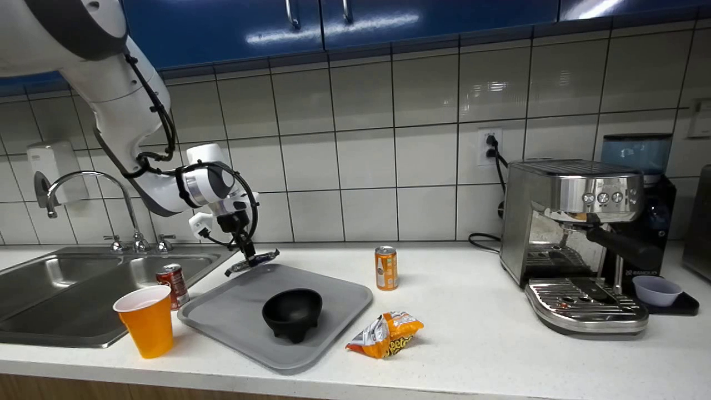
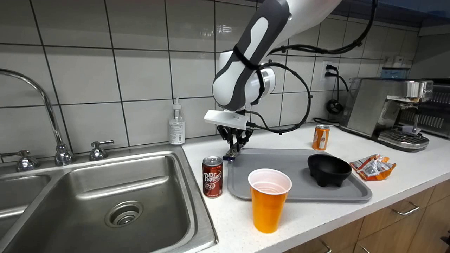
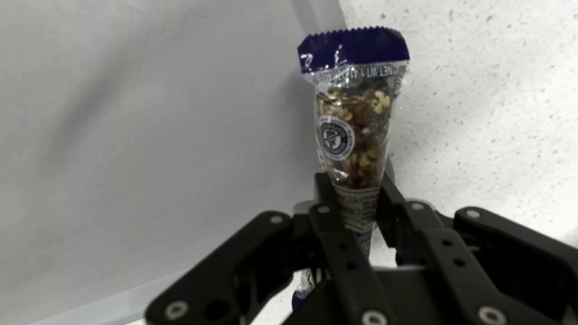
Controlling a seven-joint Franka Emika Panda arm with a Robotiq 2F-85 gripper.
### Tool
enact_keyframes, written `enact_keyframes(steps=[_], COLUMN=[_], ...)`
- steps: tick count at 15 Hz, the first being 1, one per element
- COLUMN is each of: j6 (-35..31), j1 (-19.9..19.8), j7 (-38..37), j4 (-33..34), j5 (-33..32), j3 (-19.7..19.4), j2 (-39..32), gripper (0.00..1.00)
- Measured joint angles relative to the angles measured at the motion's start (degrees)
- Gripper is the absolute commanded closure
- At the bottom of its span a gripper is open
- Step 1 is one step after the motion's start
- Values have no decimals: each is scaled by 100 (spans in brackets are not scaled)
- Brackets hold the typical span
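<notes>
The jaws stand narrowly apart, clamped on 1 wrapped snack bar (image 3: 356, 140) over the rim of the gray tray (image 1: 233, 300), rear corner nearest the sink (image 2: 201, 211); bar-to-tray contact cannot be determined. Step in hand, apparently: holding. Any move likely calls for rim clearance. The black bowl (image 1: 291, 314) limits room inboard; the red can (image 2: 212, 177), beside the tray; the tiled wall (image 2: 84, 75), rearward.

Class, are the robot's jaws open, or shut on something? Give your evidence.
Shut on the wrapped nut bar: in the wrist view, the jaws pinch it from both sides.
</notes>
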State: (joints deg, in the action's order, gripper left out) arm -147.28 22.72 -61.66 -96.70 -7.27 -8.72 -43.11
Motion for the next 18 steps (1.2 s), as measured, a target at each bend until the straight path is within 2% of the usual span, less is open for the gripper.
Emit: enact_keyframes(steps=[16, 17, 18], j6=[358, 389, 417], j1=[8, 8, 8], j7=[646, 696, 743], j4=[1175, 1230, 1287], j5=[7, 8, 9], j3=[444, 460, 471], j2=[-793, -835, -875], gripper=[94, 61, 48])
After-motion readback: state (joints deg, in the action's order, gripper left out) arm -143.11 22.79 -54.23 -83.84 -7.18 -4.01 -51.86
